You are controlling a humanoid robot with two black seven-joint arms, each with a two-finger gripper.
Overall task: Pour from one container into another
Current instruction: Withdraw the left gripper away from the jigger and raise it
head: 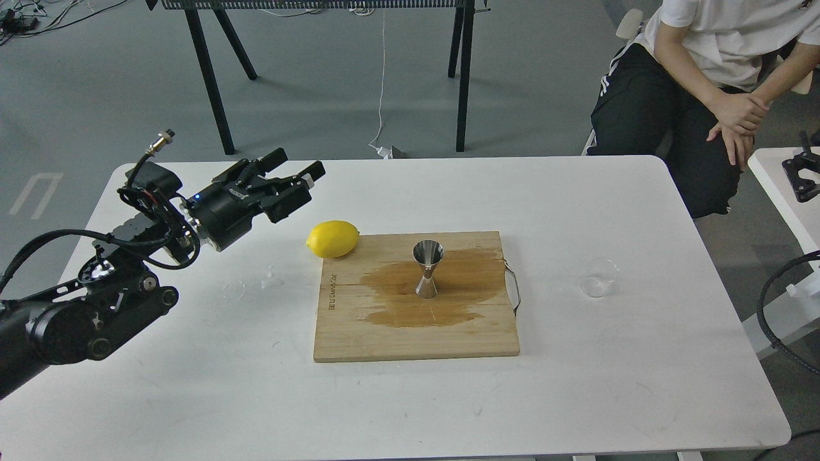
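The left tool (296, 170) hangs over the table (192, 397) at its left, fingers apart, holding nothing. Right of it a lemon (332, 239) touches the board (359, 333). The jigger (428, 269) stands upright mid-board on a wet stain. The cup (599, 277) sits far right, well apart from the tool.

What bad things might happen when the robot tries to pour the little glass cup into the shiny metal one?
1. The glass cup stands far right, while the open left tool hovers far left; reaching across might knock the jigger.
2. The jigger has a narrow mouth and stands on a wet patch of the cutting board, so liquid may spill again.
3. A bumped lemon might roll.
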